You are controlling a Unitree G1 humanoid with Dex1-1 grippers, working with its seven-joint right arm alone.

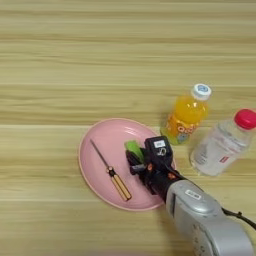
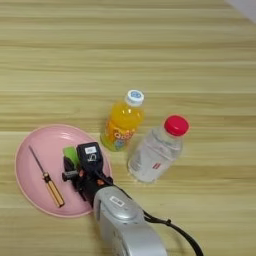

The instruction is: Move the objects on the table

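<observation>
The round pink plate is serving as the landmark, and the light wooden table with its lengthwise grain stripes is lying bare to the plate's left, beyond it toward the far edge, and in front of it, leaving wide free room on those sides. On the plate's left half, the thin metal screwdriver with the yellow-brown handle is lying slantwise, its shaft pointing to the far left and its handle toward the near rim. On the plate's right half, the small flat bright-green block is peeking out beside the black two-fingered gripper; whether the fingers are parted, closed or clasping the block I cannot tell. The silver forearm is reaching in over the plate's near right rim, with a black cable trailing beside it. Just right of the plate, close off its far-right rim, an orange juice bottle with a white cap is standing, its label printing too small to read. Further right of the plate, a clear bottle with a red cap is crowding that side, its small red-marked label being illegible
</observation>
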